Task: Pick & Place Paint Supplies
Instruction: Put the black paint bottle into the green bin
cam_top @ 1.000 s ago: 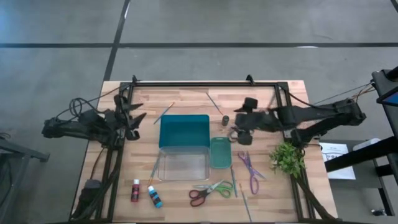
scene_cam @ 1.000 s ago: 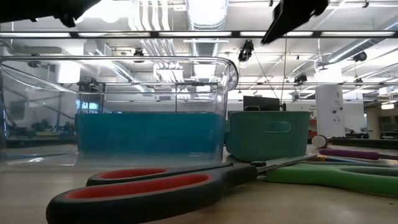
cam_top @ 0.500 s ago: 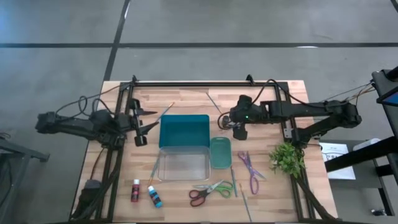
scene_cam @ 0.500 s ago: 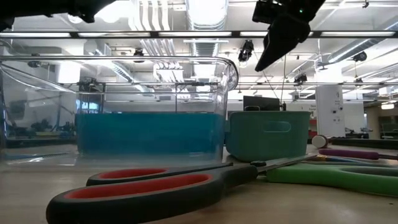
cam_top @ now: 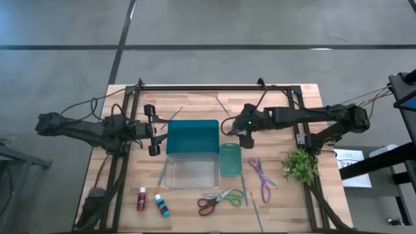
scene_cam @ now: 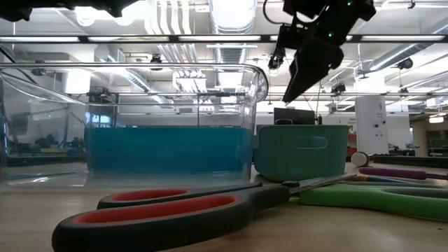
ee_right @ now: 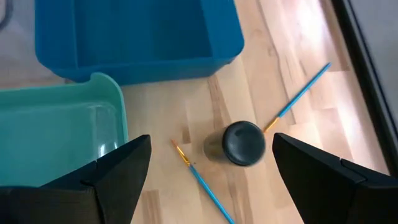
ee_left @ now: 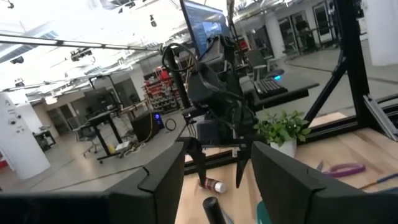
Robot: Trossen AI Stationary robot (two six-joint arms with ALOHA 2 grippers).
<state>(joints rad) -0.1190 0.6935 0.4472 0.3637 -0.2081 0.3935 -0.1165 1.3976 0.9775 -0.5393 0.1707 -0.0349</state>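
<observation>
**Lining up right gripper over dark bottle**

Hovering right gripper (ee_right: 205, 168), fingers spread and empty, straddles the dark bottle (ee_right: 239, 143) on the desk (ee_right: 292, 56), beside the blue bin (ee_right: 143, 37). Bottle's cap end faces the camera. Left gripper (cam_top: 151, 130) farther off, fingers half spread, empty.

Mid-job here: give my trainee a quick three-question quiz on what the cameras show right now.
1. True or false: the right end effector grips the dark bottle.
2. What colour are the handles of the scissors nearest the plant sprig? A purple, B yellow, C black.
3. How many brushes lie beside that bottle in the right wrist view?
Key: 1 false, it is open above it; 2 A; 3 two.
</observation>
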